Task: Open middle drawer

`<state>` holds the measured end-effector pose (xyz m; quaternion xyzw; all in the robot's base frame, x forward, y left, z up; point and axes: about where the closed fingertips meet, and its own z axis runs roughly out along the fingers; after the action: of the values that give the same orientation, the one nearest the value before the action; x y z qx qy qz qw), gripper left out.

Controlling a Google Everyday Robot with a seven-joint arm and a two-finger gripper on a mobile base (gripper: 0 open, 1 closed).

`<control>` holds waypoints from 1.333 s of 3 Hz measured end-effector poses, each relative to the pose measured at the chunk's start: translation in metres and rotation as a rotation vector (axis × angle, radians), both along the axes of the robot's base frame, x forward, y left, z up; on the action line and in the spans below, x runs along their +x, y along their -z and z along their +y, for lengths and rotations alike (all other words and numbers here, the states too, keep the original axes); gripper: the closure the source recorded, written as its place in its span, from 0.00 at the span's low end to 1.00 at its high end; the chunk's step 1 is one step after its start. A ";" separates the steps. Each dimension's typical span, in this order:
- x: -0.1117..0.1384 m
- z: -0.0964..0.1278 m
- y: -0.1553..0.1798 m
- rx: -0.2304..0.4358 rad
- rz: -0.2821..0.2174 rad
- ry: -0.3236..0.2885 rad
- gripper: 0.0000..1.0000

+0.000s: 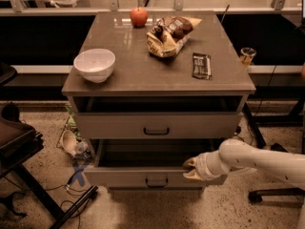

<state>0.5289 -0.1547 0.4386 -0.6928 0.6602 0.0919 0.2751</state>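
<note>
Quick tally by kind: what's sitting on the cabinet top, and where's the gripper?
Bowl: 1
Apple: 1
Snack bag: 1
Dark wrapped bar: 1
Total: 4
Gripper: at the pulled-out middle drawer's front edge, right side.

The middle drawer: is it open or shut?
Open: the middle drawer is pulled out, its interior showing. The gripper is at its front edge.
</note>
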 end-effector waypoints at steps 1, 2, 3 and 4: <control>0.000 0.000 0.000 0.000 0.000 0.000 1.00; -0.027 -0.010 0.002 0.043 0.020 -0.002 1.00; -0.027 -0.010 0.002 0.043 0.020 -0.002 1.00; -0.057 -0.020 0.004 0.099 0.041 -0.013 1.00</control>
<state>0.4718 -0.1744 0.4342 -0.6805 0.6558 0.1404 0.2951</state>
